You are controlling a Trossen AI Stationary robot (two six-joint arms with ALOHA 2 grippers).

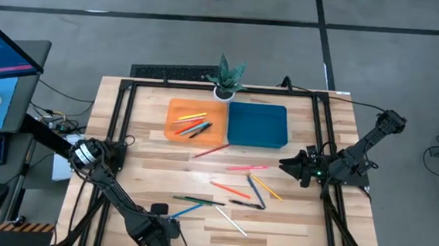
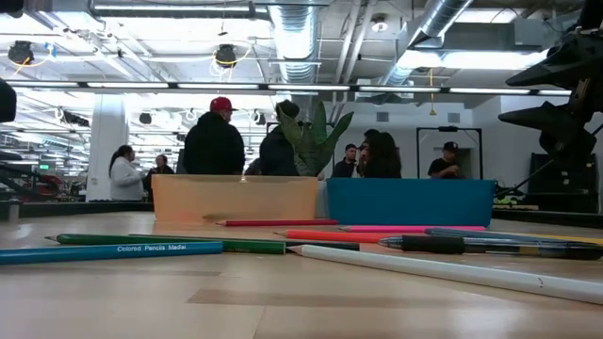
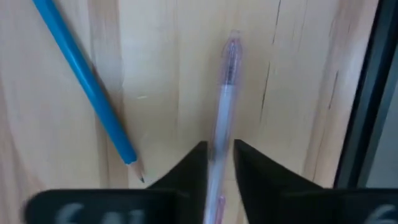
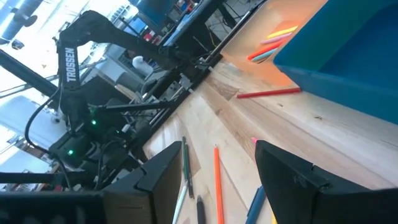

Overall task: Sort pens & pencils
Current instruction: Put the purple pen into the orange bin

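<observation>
Closest to the lens, the left end effector [image 3: 219, 163] was closing around a pale purple pen [image 3: 225, 93] above the counter's [image 1: 298, 221] near edge, beside a blue pencil [image 3: 87, 87]. Other pens and pencils [image 1: 238, 190] lay scattered mid-counter, several in the orange tray [image 1: 174, 129]. The right end effector [image 4: 214, 165] hovered with fingers apart by the blue tray [image 1: 258, 126].

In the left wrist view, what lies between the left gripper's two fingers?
A pale purple pen runs lengthwise through the gap at the left gripper, fingers close on either side. The blue pencil lies outside it.
</observation>
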